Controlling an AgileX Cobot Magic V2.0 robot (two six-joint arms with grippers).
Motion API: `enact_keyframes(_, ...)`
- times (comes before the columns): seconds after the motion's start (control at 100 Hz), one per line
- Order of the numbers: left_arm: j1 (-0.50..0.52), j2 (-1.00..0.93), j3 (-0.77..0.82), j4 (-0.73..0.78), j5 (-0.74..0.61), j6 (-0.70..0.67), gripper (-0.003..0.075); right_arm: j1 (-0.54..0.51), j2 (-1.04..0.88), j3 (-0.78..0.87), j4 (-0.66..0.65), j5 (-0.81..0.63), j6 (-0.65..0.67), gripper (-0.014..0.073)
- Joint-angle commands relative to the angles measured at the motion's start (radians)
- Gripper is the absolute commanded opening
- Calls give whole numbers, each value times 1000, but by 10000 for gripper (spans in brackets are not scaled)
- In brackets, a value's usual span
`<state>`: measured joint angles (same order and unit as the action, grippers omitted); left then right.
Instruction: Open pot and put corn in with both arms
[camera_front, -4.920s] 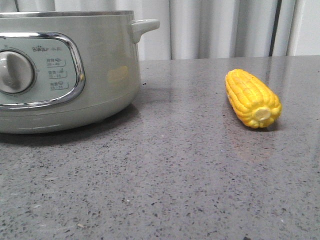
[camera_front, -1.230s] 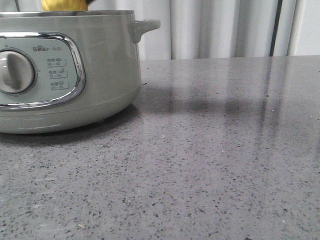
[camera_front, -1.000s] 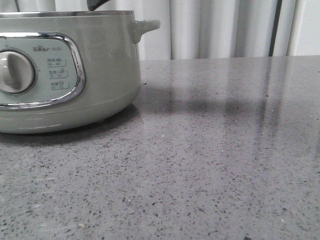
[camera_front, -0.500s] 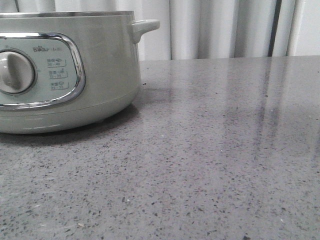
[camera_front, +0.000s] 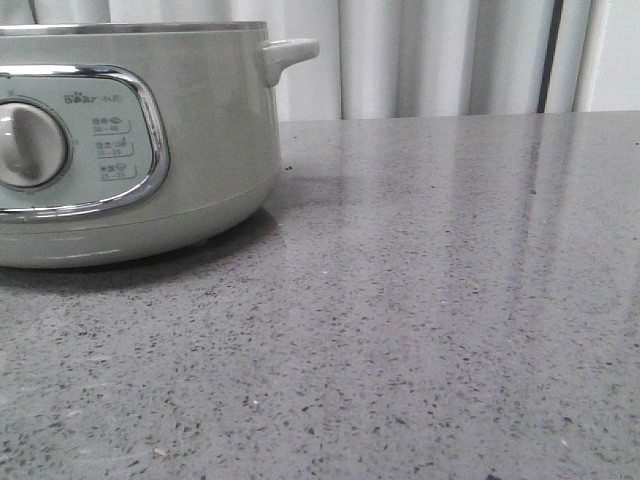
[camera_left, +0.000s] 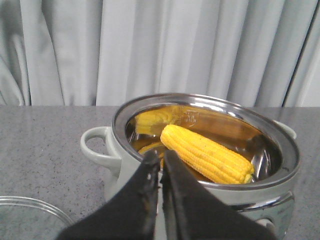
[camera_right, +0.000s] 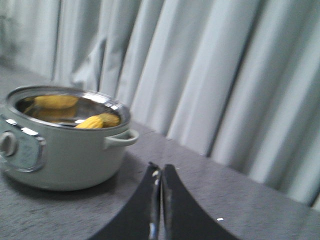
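Observation:
The pale grey-green pot (camera_front: 210, 140) stands at the left of the table, lid off, with its dial and chrome panel facing me. In the left wrist view the yellow corn (camera_left: 206, 154) lies inside the pot (camera_left: 115, 172) on the steel bowl. My left gripper (camera_left: 161, 157) is shut and empty, just outside the pot's rim. In the right wrist view the pot (camera_right: 75, 150) stands a short way off, with the corn (camera_right: 95, 121) inside. My right gripper (camera_right: 160, 170) is shut and empty above the table. No gripper shows in the front view.
A glass lid's edge (camera_left: 35, 205) lies on the grey speckled table (camera_front: 420, 300) beside the pot in the left wrist view. White curtains (camera_front: 440, 55) hang behind the table. The pot's side handle (camera_front: 290, 52) sticks out to the right.
The corn has gone from the table's right side. Earlier it showed above the pot's rim with a dark gripper; now neither shows in the front view.

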<state>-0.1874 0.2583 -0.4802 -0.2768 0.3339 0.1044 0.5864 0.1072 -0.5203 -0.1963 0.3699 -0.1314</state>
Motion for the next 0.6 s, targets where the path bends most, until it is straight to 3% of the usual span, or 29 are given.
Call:
enact_keyframes(0.0,-8,7,-34,-19,-94,2,-20,-40,-32,-16,-45,-97,4,-52)
enact_keyframes(0.59,-8,7,-34,-21,-65,2,-20,-60,-40,-16,-45,-99,4,-53)
